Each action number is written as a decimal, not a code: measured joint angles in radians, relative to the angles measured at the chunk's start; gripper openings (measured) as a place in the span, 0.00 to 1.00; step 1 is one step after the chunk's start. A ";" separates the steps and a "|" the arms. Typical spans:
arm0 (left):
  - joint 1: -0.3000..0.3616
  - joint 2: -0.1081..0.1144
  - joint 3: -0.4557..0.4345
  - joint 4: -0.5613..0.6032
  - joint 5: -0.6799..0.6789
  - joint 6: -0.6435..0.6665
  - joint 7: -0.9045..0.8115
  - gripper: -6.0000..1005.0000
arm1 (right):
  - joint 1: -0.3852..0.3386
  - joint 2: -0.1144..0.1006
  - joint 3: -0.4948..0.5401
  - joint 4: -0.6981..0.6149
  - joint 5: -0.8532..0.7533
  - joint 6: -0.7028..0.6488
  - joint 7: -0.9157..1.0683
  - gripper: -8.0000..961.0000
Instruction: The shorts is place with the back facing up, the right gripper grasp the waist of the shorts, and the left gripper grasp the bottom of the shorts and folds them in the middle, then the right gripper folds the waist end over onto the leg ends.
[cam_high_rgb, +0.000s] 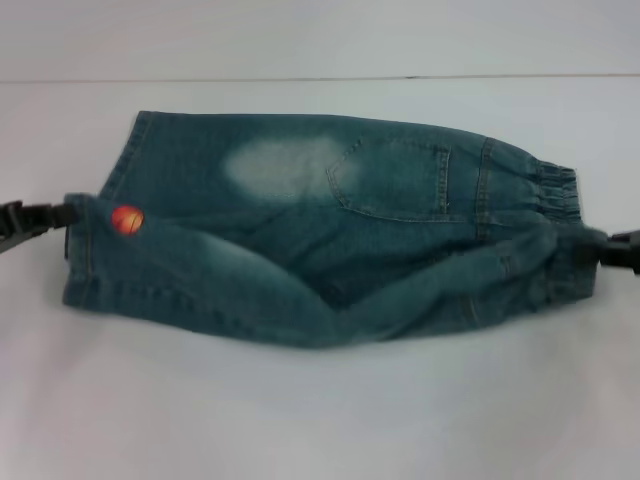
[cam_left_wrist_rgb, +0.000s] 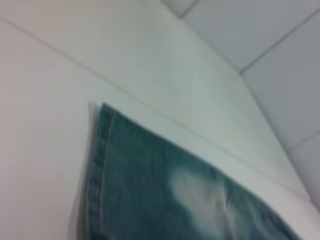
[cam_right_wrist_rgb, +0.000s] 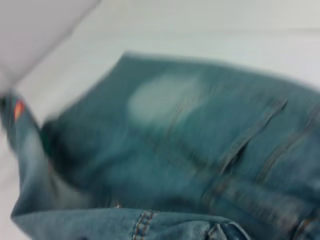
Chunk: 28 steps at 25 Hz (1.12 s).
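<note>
Here, left gripper (cam_high_rgb: 62, 214), right gripper (cam_high_rgb: 606, 250) pinch shorts (cam_high_rgb: 330, 225).

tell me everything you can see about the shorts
The shorts are blue-green washed denim with a pale faded patch, a back pocket facing up, a ruched elastic waist on the robot's right and hems on its left. The near half is lifted and partly folded over. The left gripper and right gripper meet opposite ends.
</note>
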 joint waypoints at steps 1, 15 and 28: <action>-0.003 -0.001 0.000 -0.013 -0.018 -0.015 0.007 0.04 | -0.012 -0.001 0.010 0.020 0.035 0.021 -0.008 0.08; -0.132 -0.072 0.012 -0.083 -0.149 -0.317 0.115 0.04 | -0.131 0.039 0.085 0.238 0.447 0.191 -0.265 0.11; -0.171 -0.086 0.018 -0.114 -0.235 -0.509 0.208 0.04 | -0.089 0.101 0.091 0.258 0.563 0.392 -0.424 0.13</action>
